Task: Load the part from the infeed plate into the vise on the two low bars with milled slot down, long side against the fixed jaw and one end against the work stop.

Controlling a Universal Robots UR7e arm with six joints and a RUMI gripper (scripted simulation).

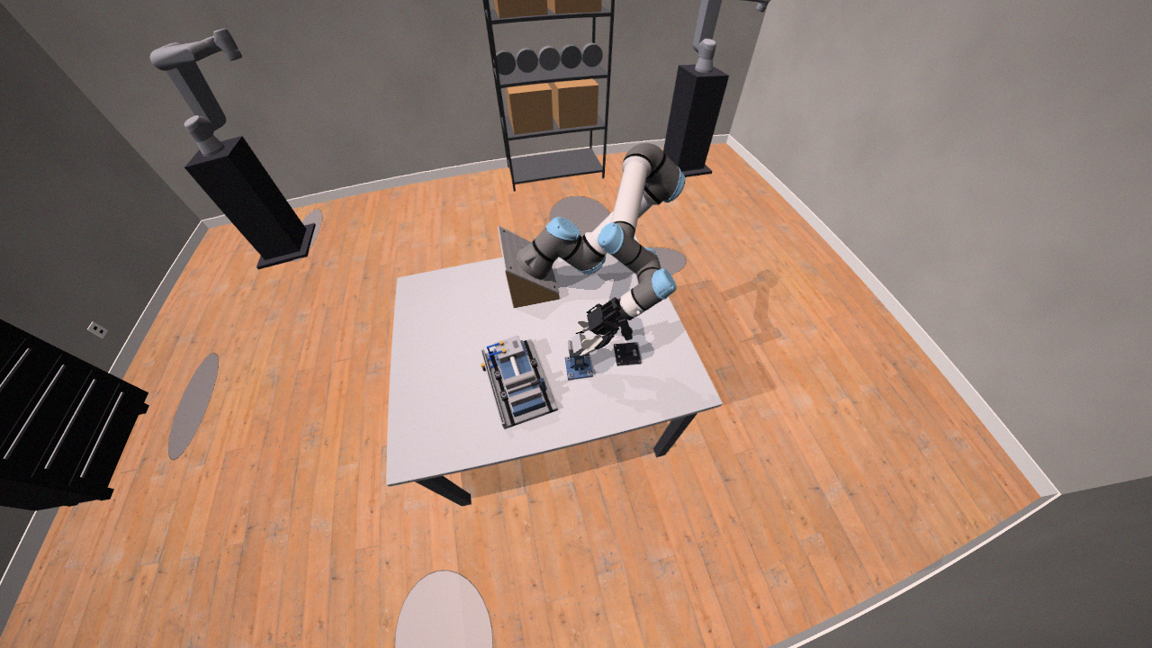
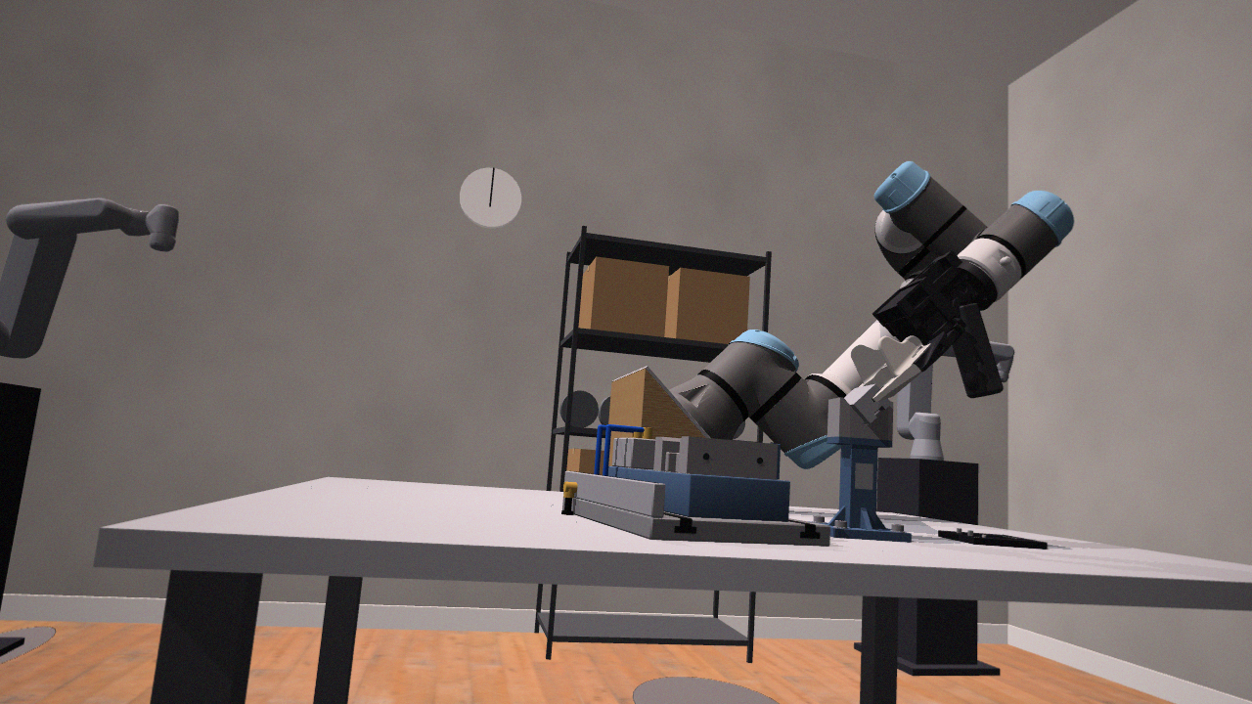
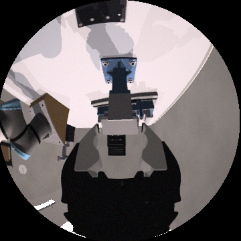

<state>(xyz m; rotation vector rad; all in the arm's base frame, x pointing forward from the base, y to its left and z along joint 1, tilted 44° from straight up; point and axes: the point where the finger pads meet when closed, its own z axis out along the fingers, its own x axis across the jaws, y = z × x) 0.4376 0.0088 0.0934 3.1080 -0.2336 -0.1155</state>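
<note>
Block: frame centre, resting in V-block for regripping. Gripper: spread, fingers flanking the block, pinching nothing.

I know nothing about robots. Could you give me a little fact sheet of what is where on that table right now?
part: grey block lying in the V-block's notch
V-block: blue stand between the vise and the infeed plate
gripper: open, one finger on each side of the part's near end
vise: no part in it yet
infeed plate: black, with no block on it
</note>
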